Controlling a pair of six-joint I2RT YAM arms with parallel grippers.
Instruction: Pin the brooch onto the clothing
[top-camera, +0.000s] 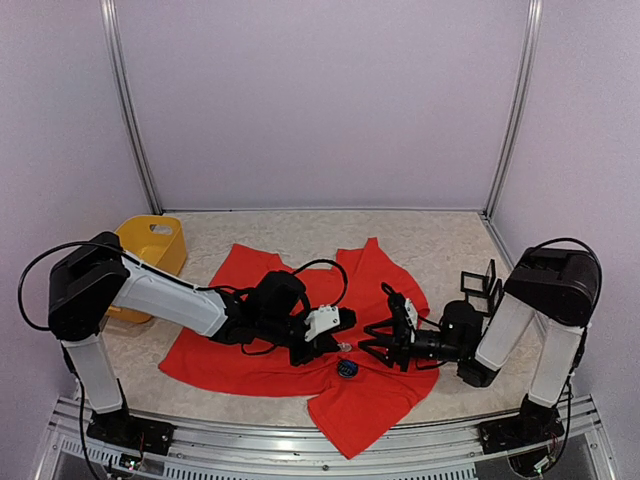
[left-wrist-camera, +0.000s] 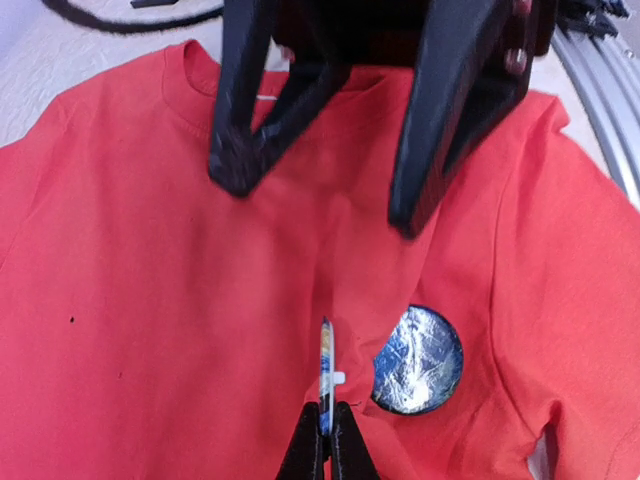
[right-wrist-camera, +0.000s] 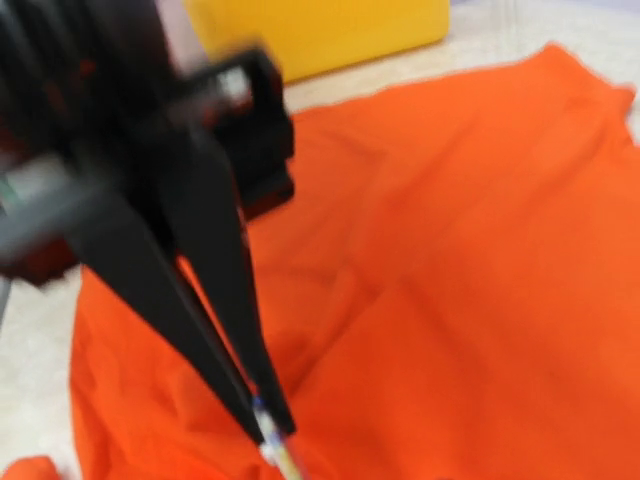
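The left gripper (left-wrist-camera: 325, 428) is pinching the brooch (left-wrist-camera: 325, 365) edge-on over the red T-shirt (left-wrist-camera: 150, 280) that is lying spread beneath, just beside a round blue disc (left-wrist-camera: 418, 360). Facing it, the right gripper (left-wrist-camera: 320, 200) is hovering near with jaws parted and empty.

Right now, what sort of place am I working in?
Most likely a robot test cell in a lab, not a home: plain pale walls framed by aluminium posts, a speckled tabletop with a metal rail along its near edge, and a red T-shirt and a yellow bin laid out.
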